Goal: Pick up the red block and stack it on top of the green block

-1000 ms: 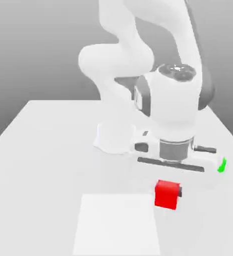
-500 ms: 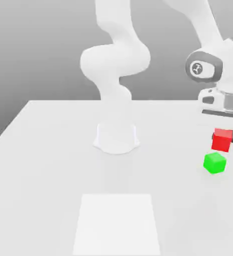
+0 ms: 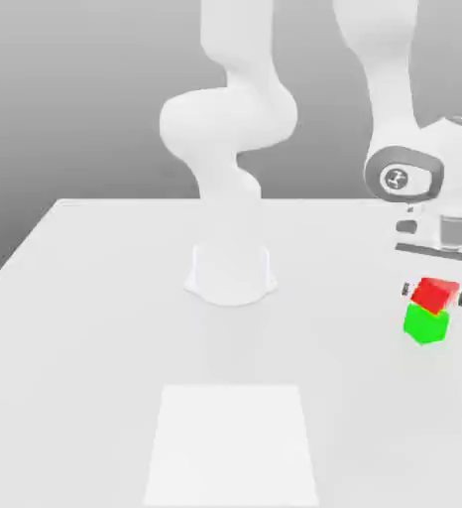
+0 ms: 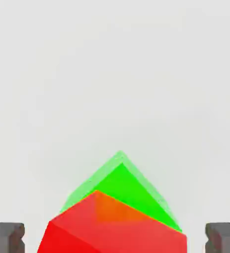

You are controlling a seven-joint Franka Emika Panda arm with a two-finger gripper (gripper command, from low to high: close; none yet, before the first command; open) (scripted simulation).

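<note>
The red block (image 3: 435, 294) is a small bright red cube with plain smooth faces, and it sits tilted on top of the green block (image 3: 425, 324), one edge raised so that it does not lie flat. The green block, a bright green cube of a slightly smaller size, stands on the white table (image 3: 96, 327) toward the exterior view's right of the arm's round base (image 3: 231, 275). In the hand view the red block (image 4: 112, 227) covers part of the green block (image 4: 124, 190), whose corner juts out beyond it. The gripper (image 3: 441, 294) stands spread wide around the red block: its two dark fingertips (image 4: 6, 237) show well clear of the cube's sides, with bare gaps between pads and faces, so nothing is clamped. The hand hangs directly above the two blocks, pointing down at the table, its white wrist housing just over the red block, while the arm rises from the base, loops over and comes down from above.
</note>
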